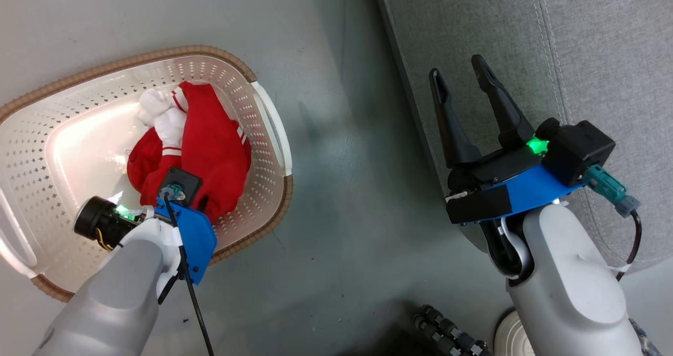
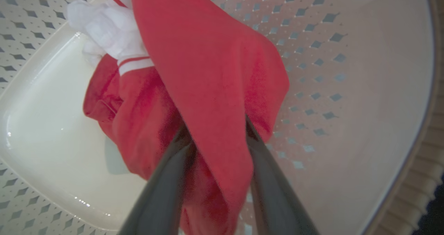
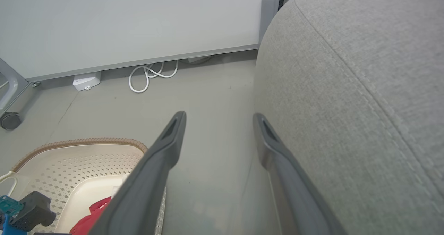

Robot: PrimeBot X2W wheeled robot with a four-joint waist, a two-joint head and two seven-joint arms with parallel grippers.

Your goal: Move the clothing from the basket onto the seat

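**Head view:** basket (image 1: 252, 77) at 9 o'clock on the floor (image 1: 342, 187), holding the red clothing (image 1: 215, 145) with white trim; a faint mark (image 1: 129, 154) on its bottom is too small to read. The left arm (image 1: 121, 282) reaches into it. Seat (image 1: 578, 56) at 2 o'clock; right gripper (image 1: 456, 67) spread wide, holding nothing, over its edge.
**Left wrist view:** left gripper (image 2: 216, 131) straddles a red fold, tips hidden; whether it pinches cannot be told.
**Right wrist view:** seat at 3 o'clock, basket at 8 o'clock

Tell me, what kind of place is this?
Probably an indoor room set up like a living room: a grey sofa, a laundry basket holding red clothes on a smooth grey floor, and a white cable under a white board on wheels.
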